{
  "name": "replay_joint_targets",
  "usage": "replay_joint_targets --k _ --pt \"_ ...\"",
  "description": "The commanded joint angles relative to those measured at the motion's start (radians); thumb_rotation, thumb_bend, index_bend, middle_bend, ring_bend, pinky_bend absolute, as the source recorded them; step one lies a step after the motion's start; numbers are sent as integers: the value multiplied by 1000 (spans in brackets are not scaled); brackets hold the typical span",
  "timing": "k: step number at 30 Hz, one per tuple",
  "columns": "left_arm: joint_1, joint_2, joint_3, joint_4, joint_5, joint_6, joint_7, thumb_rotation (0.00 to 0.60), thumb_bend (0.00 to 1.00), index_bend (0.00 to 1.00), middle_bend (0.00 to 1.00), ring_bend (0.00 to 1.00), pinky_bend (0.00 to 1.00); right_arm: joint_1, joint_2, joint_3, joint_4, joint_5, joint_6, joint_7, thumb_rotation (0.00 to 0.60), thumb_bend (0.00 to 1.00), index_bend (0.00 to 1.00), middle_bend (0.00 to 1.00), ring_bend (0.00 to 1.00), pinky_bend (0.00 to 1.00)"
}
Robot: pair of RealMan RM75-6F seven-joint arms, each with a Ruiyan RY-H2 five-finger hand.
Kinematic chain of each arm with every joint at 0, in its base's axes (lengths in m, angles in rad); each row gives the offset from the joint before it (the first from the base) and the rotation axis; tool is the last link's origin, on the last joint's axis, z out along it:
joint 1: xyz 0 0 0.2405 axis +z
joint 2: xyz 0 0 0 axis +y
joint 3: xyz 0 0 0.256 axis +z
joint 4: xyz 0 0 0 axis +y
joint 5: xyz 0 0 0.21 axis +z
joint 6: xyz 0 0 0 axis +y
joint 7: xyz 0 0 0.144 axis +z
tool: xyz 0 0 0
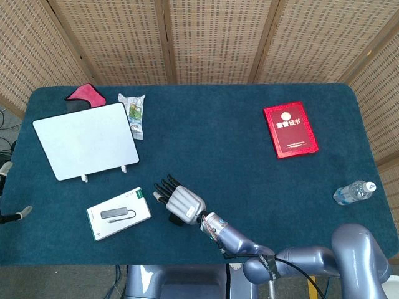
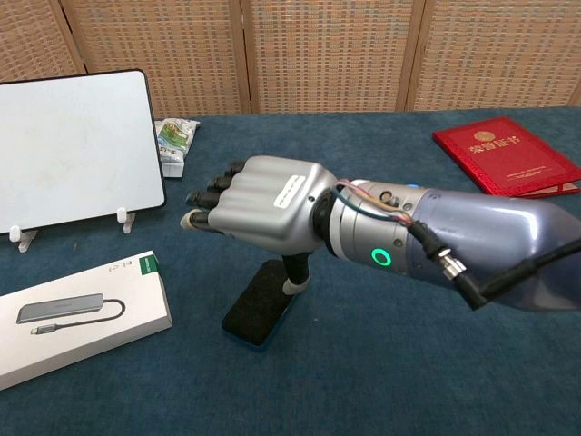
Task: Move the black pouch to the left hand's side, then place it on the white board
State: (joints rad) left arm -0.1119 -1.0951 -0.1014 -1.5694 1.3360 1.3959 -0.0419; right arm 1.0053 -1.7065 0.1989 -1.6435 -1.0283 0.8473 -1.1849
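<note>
Black pouch (image 2: pixel 260 311) lies flat on teal table (image 1: pixel 224 149) near white box (image 2: pixel 77 318), right hand (image 2: pixel 263 202) above it, fingers spread, holding nothing; white board (image 2: pixel 77 150) well apart; left hand (image 1: pixel 15 215) unclear at edge

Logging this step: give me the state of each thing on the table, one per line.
black pouch: flat on table, released
right hand: open, above pouch
white board: propped, bare
adapter box: closed, flat
red certificate: closed
water bottle: upright
snack packet: lying flat

Pouch (image 2: pixel 259 312) under robot hand (image 2: pixel 263 202); board (image 2: pixel 74 150) far left
</note>
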Motion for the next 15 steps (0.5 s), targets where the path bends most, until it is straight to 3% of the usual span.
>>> replay_joint_targets --k 1,4,8,11,15 --pt "0 2 1 2 5 1 -6 600 0 0 0 0 0 -14 76 -5 -123 17 87 -23 600 0 0 0 0 65" --pt "-8 4 2 15 29 3 -16 600 0 0 0 0 0 -94 199 -29 -271 -70 212 37 600 0 0 0 0 65" --pt "-13 5 5 39 49 2 -31 600 0 0 0 0 0 -197 325 -70 -342 -204 335 159 600 0 0 0 0 44" --pt "-16 6 6 52 56 1 -48 600 0 0 0 0 0 -288 417 -100 -330 -307 436 311 600 0 0 0 0 12" --pt "-18 12 9 62 77 7 -70 600 0 0 0 0 0 -400 507 -134 -179 -435 580 530 600 0 0 0 0 0"
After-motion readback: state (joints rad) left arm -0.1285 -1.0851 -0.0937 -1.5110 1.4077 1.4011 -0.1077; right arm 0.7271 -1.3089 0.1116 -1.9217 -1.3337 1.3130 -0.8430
